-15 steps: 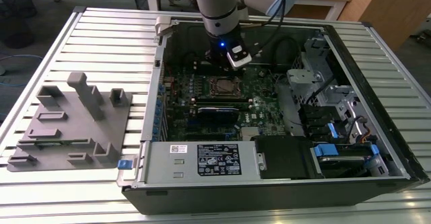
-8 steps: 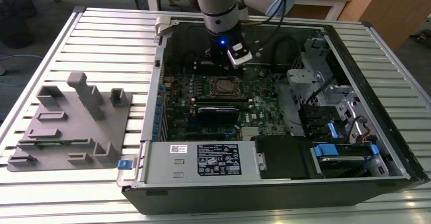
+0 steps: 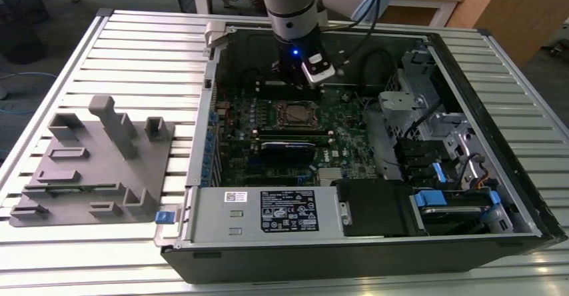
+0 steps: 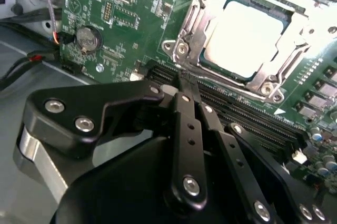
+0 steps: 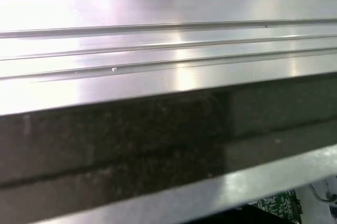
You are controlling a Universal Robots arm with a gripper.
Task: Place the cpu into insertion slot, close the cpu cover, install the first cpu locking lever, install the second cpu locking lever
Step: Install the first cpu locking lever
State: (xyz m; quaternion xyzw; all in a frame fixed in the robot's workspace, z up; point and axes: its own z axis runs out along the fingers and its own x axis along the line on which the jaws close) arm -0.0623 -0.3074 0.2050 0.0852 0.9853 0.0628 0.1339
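Cpu [image 4: 247, 37] seated in insertion slot [image 4: 208, 63], cpu cover [image 4: 274, 74] lying flat over it with chip top showing through the cutout; socket sits mid-board, near the far wall of the open case [image 3: 498, 56] in the exterior view. Gripper [image 4: 183, 79] clenched, empty, fingertips pressed together just beside the socket's far edge, over the memory slots [image 4: 247, 116]. Judgement: lever step in hand; push with the closed tip, slowly, clear of the board components

One cpu [image 4: 246, 36], one cpu cover [image 4: 197, 21], one hand [image 4: 185, 84].
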